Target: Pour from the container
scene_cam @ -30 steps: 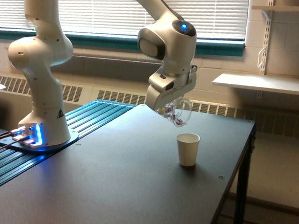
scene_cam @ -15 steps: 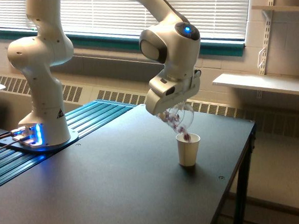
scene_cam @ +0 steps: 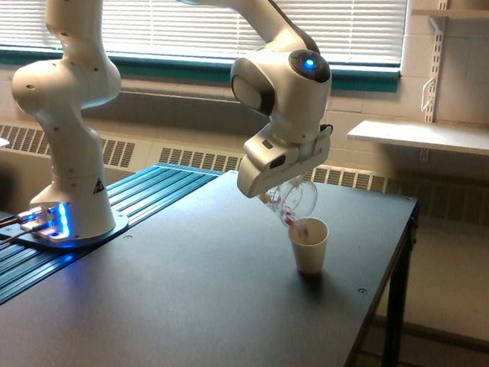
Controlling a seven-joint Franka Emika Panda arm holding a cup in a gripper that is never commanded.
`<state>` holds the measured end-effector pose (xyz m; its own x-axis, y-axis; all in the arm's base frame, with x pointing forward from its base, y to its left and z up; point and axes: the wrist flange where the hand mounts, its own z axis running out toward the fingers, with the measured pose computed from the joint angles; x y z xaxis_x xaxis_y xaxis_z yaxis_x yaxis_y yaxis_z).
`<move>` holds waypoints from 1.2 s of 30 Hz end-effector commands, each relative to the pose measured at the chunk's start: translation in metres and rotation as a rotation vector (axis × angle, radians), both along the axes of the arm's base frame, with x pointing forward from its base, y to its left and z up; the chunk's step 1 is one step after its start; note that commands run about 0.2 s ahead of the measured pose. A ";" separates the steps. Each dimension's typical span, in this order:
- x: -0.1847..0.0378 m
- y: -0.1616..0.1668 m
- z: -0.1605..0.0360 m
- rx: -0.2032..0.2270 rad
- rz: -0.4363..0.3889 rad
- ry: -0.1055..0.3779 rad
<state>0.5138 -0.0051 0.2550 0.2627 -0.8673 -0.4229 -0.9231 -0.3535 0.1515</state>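
The container (scene_cam: 295, 201) is a clear plastic cup held by my gripper (scene_cam: 280, 193), which is shut on it. It is tipped steeply, rim down and toward the exterior view's right, directly over the small white paper cup (scene_cam: 309, 245) standing on the dark table (scene_cam: 195, 321). Small pink-red bits show at the container's rim, right at the paper cup's mouth. The fingers themselves are mostly hidden behind the white hand and the clear cup.
The arm's white base (scene_cam: 71, 221) stands at the exterior view's left on a blue ribbed surface (scene_cam: 136, 199). The table's right edge (scene_cam: 392, 257) runs just past the paper cup. A white shelf (scene_cam: 430, 137) is mounted on the wall behind.
The hand has dropped lower and shifted slightly right, tipping the container more steeply. Its pink contents have slid to the rim and reach the paper cup's mouth.
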 end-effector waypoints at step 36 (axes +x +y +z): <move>-0.002 0.021 -0.008 0.091 -0.093 0.048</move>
